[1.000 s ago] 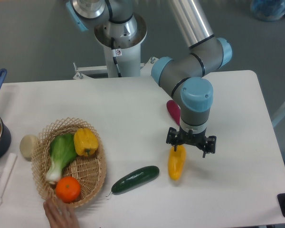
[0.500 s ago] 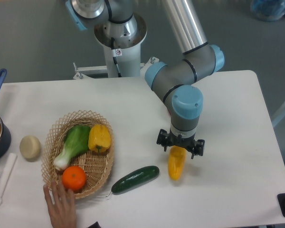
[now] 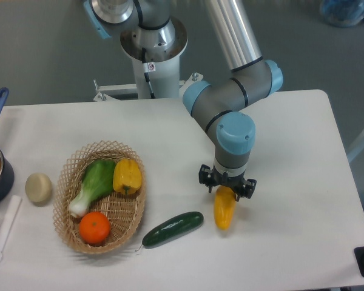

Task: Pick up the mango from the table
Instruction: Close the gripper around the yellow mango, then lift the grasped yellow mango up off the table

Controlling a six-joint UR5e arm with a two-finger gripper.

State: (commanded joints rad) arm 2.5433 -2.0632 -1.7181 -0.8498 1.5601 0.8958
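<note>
Mango (image 3: 224, 211) lies on white worktop (image 3: 303, 182), right of centre, upper end under gripper (image 3: 226, 187), whose fingers straddle that end, grip state cannot be told; cucumber (image 3: 172, 228) just left of it; wicker basket (image 3: 135, 209) with bell pepper (image 3: 127, 176), orange (image 3: 94, 227) farther left.

The mango (image 3: 224, 211), smooth and yellow-orange, lies lengthwise on the white desk (image 3: 291, 151), right of centre near the front; its far end seems partly hidden.
</note>
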